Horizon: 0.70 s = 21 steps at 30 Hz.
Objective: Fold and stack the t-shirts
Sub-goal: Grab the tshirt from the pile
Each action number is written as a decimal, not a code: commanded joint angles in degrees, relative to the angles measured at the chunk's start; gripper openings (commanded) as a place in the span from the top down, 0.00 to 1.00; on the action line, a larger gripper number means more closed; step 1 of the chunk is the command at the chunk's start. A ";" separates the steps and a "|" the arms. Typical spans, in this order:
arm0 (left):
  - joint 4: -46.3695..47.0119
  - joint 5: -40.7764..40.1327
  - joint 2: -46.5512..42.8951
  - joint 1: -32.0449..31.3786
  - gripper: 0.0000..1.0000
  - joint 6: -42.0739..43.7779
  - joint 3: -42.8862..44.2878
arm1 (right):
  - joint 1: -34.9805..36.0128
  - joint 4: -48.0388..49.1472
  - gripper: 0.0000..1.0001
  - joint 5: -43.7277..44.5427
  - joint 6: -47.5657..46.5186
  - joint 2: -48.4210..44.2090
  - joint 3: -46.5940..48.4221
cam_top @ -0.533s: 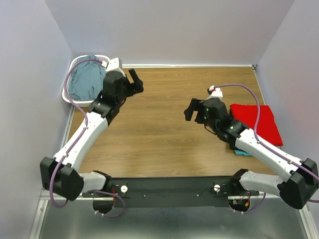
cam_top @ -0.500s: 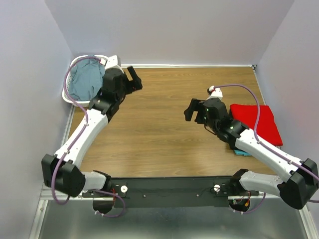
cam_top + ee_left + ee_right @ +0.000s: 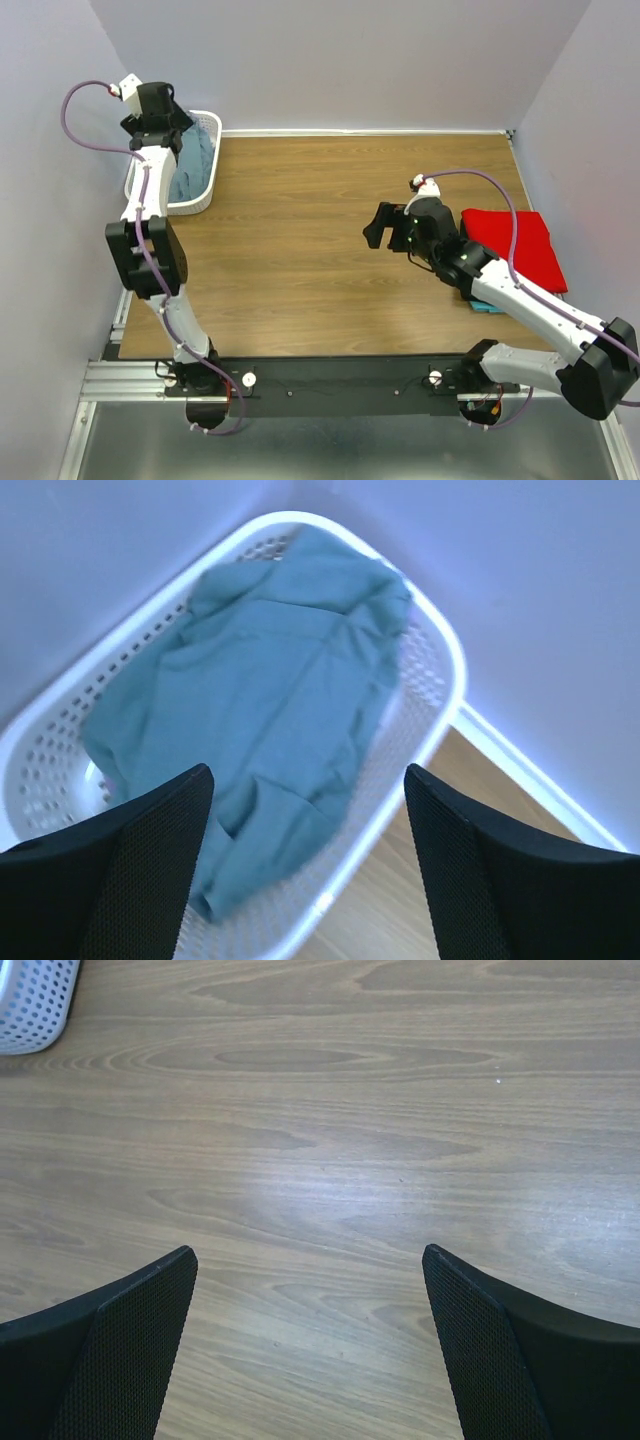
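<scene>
Blue-grey shirt [image 3: 280, 710] crumpled in corner basket [image 3: 440, 650], left gripper [image 3: 307, 775] above it, jaws wide, empty.
Red shirt [image 3: 515, 245] folded on turquoise shirt [image 3: 488, 306] at right edge of table [image 3: 320, 180]; right gripper [image 3: 385, 225] left of it, wide, empty.

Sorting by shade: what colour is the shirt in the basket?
The shirt is dusty blue-grey, clearest in left wrist view.

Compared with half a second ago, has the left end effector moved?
Yes. The left end effector swung left and back, from beside the basket to over it.
</scene>
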 commanded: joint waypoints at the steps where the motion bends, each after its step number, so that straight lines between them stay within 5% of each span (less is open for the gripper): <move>1: -5.05 0.69 8.26 2.64 0.18 1.71 5.75 | 0.17 0.45 0.00 -2.21 -0.88 0.68 -0.59; 11: -5.33 4.04 19.79 2.73 0.22 0.66 8.14 | 0.17 0.45 0.00 -0.72 -1.15 2.53 -0.06; 21: -6.73 6.41 24.88 2.82 0.46 0.22 9.98 | 0.17 0.53 0.00 -1.59 -0.80 2.44 -0.15</move>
